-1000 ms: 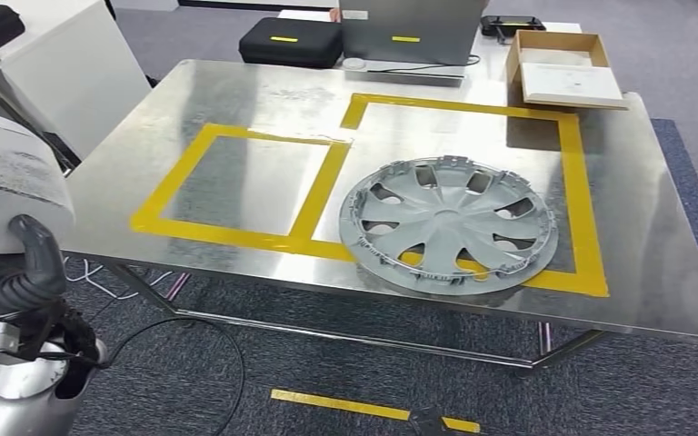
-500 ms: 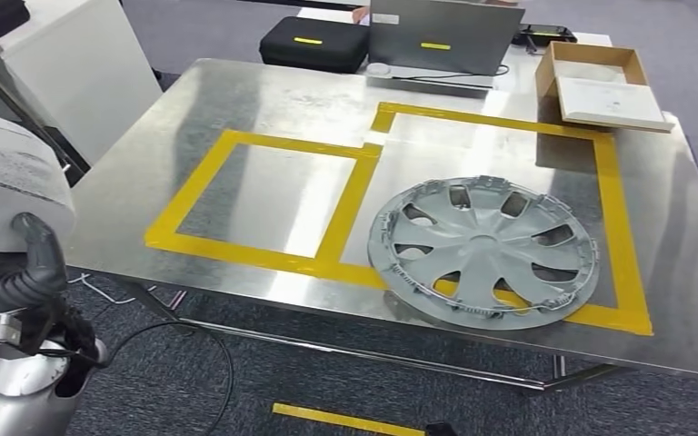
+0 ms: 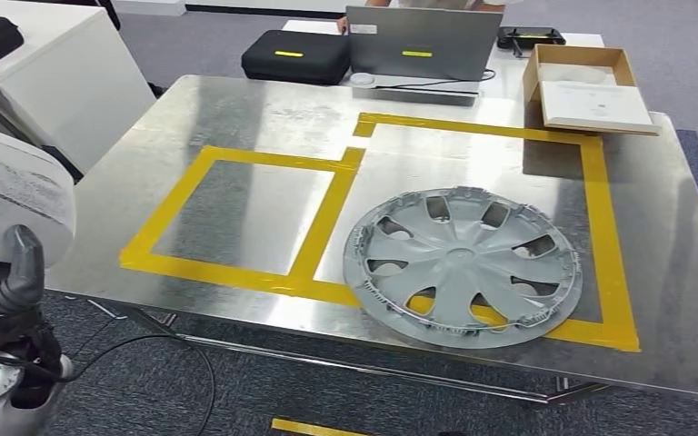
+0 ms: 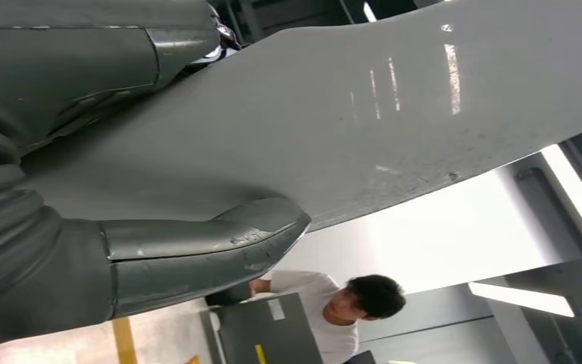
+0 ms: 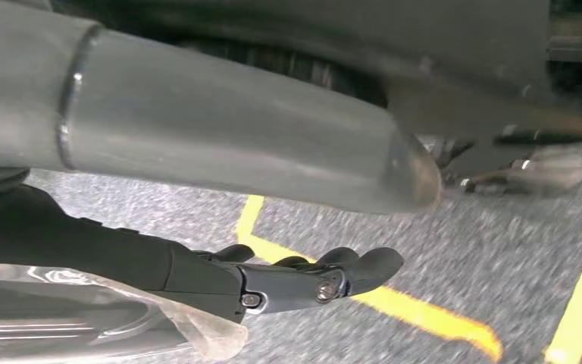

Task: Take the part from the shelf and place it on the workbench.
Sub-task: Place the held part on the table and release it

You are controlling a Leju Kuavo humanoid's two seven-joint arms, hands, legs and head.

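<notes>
A large pale grey panel part (image 3: 9,186) sits at the left edge of the head view, held by my left hand (image 3: 14,272) from below, short of the workbench's near left corner. In the left wrist view the thumb (image 4: 204,243) presses against the part's smooth grey face (image 4: 364,114). The steel workbench (image 3: 236,109) carries two yellow tape frames (image 3: 314,245). A grey wheel cover (image 3: 463,263) lies in the right frame. My right hand (image 5: 303,280) hangs over the carpet with fingers stretched out and nothing in them.
At the far edge of the bench stand a black case (image 3: 294,54), a laptop (image 3: 423,41) and a cardboard box (image 3: 586,86). A white cabinet (image 3: 64,73) stands to the left. A person (image 4: 364,299) sits behind the laptop. Cables lie under the bench (image 3: 173,350).
The whole picture has shifted, so the camera has moved. My left hand with the part sits a little lower in the picture. The wheel cover lies in the same frame.
</notes>
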